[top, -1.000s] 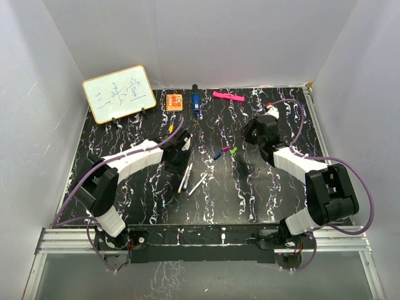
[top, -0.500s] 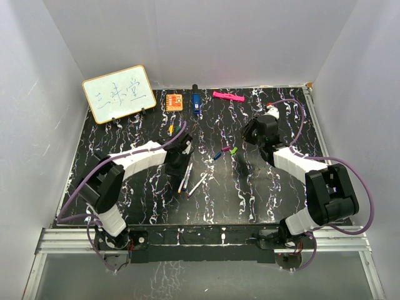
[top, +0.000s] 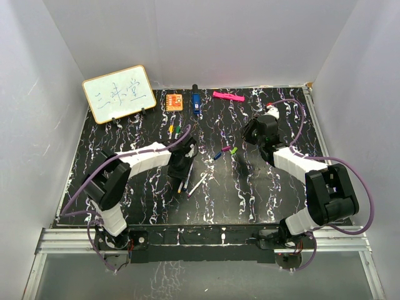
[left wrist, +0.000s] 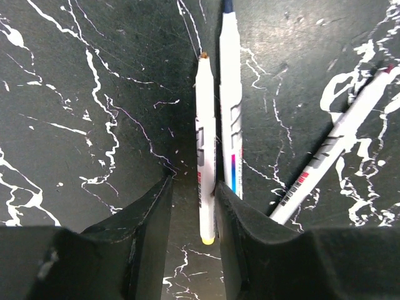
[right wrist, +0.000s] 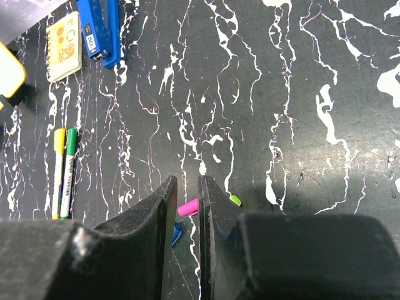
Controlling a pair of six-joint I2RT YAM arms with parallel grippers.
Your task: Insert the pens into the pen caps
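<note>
While 3 caps point(right wrist: 187, 207) lie loose, the left gripper point(left wrist: 192, 182) straddles 1 pen point(left wrist: 205, 144).

Black table point(top: 250, 187) veined white, white pens point(left wrist: 205, 156), pink marker point(top: 227, 96), orange notebook point(top: 174, 101), blue stapler point(top: 195, 102)

- left arm point(top: 147, 156): white shell links, bulky black joint housings.
- right arm point(top: 290, 161): same white-and-black build.
- purple cable point(top: 78, 190) along each arm.
- left hand point(left wrist: 192, 187), right hand point(right wrist: 187, 182): matte black wedge fingers point(left wrist: 147, 219), pale scuffs.
</note>
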